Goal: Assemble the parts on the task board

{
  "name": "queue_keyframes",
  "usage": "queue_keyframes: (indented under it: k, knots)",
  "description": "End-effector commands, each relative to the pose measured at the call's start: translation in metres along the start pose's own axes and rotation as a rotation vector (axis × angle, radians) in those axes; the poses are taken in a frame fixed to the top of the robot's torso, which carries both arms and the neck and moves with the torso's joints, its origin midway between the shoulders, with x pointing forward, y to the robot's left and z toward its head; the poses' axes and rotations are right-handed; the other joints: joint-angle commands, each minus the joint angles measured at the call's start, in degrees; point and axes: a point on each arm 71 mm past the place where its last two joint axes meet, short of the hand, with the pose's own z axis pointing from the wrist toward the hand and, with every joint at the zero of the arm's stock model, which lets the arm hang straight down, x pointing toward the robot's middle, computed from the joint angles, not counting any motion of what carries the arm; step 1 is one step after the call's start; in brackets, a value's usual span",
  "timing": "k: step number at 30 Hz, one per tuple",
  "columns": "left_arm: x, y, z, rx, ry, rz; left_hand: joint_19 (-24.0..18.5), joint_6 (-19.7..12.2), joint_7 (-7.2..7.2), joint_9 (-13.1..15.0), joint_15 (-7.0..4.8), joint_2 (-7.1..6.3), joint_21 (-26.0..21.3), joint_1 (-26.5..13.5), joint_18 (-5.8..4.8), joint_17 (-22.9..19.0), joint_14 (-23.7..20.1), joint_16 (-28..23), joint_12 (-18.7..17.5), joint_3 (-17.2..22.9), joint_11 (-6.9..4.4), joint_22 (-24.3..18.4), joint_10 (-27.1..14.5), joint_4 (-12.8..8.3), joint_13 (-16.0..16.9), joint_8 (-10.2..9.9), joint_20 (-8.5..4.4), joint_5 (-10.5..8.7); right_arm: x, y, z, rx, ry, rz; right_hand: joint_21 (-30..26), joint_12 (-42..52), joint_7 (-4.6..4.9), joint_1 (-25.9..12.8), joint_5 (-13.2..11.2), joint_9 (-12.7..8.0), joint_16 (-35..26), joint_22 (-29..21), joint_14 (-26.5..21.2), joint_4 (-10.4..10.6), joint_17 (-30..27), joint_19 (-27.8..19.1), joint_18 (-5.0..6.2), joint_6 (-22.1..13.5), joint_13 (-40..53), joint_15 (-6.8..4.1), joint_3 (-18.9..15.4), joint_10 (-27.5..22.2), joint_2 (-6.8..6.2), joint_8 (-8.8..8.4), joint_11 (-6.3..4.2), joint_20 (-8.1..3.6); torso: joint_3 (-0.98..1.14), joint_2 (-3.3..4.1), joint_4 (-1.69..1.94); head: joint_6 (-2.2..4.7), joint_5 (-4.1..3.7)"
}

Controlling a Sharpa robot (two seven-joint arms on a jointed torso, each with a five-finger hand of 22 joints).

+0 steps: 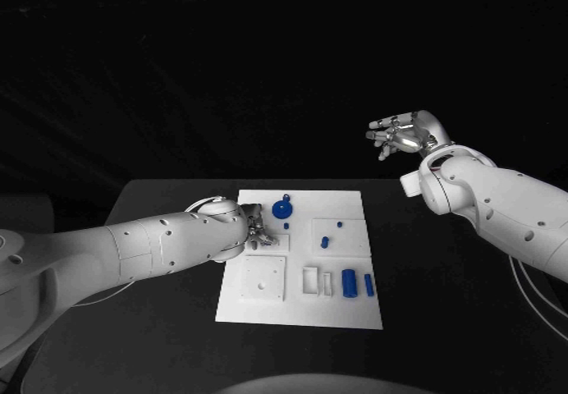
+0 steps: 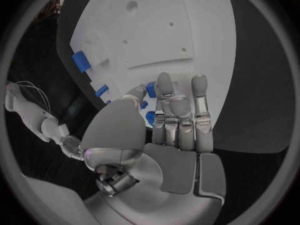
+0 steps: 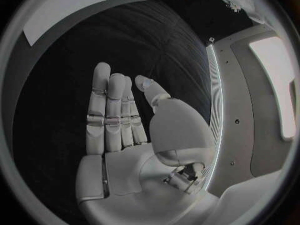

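The white task board [image 1: 270, 305] lies mid-table. On it are a round blue part [image 1: 281, 209], three small blue pegs [image 1: 339, 222] [image 1: 324, 241], a thick blue cylinder [image 1: 350, 282] and a thin blue one [image 1: 369, 285]. My left hand [image 1: 254, 234] hovers over the board's left side, largely hidden under its own arm. In the left wrist view this hand [image 2: 178, 122] has straight fingers and grips a small blue block; blue parts [image 2: 150, 89] peek out between thumb and fingers. The board [image 2: 156, 30] lies beyond it. My right hand [image 1: 402, 135] is raised beyond the table's far right corner, open and empty [image 3: 119, 115].
The board carries raised square plates [image 1: 265, 277] and narrow slots [image 1: 310, 280]. Black table [image 1: 438, 287] surrounds it, with bare room to the right and left. A corner of the board [image 3: 69, 10] shows far off in the right wrist view.
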Motion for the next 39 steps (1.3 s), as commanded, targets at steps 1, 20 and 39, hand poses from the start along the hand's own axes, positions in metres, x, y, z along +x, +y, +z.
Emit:
queue_keyframes:
  k: [1, 20, 39]
  knots:
    - [0.000, 0.001, 0.000, 0.000, -0.019, 0.005, 0.5, 0.3, 0.44, 0.2, 0.12, -0.67, -0.2, -0.6, -0.56, -0.1, -0.1, -0.3, 0.2, -0.3, 0.17, 1.0, 0.6, 0.9, 0.1, 0.3, -0.03, -2.80, 0.001, 0.001, 0.000, -0.009, 0.011, 0.003, 0.2, 0.0, 0.04, -0.1, 0.1, -0.1, -0.2, 0.0, 0.4, 0.3, 0.0, 1.5, -0.44, -0.2, 0.0, -0.09, 0.1, -0.3, -0.21, -0.21, 0.20, -0.11, 0.03, -0.01, -0.01, 0.09, -0.03]
    - [-0.008, 0.008, -0.008, 0.000, -0.040, -0.019, 0.7, 0.9, 0.76, 1.0, 0.15, -5.34, -0.5, -5.2, -0.46, -0.1, -0.1, -0.3, 0.2, -1.8, 0.33, 1.0, 0.8, 6.1, 0.1, 0.3, -0.02, -15.45, -0.002, 0.000, 0.000, -0.006, 0.004, -0.001, 0.3, -0.1, 0.07, -0.1, 0.1, -0.1, -0.2, -0.1, 0.4, 0.4, 0.0, 1.5, -0.43, -0.4, -0.2, -0.07, 0.0, -0.3, -0.27, -0.21, 0.23, -0.09, 0.04, -0.02, 0.02, 0.44, 0.08]
    - [-0.056, 0.016, -0.015, -0.004, -0.087, -0.166, 0.3, -1.2, 1.94, -8.3, 0.85, 0.08, -1.4, -0.4, -0.17, -0.2, -0.6, -1.1, -1.2, -8.1, 1.17, 1.0, -0.4, 4.0, -0.6, 0.2, 0.68, -9.29, -0.004, -0.002, -0.001, -0.002, 0.000, -0.004, 0.3, -0.1, 0.09, 0.0, 0.2, -0.1, -0.2, -0.2, 0.4, 0.4, 0.0, 1.5, -0.42, -0.4, -0.2, -0.08, 0.0, -0.3, -0.24, -0.21, 0.23, -0.09, 0.04, 0.03, -0.04, 1.12, 0.23]
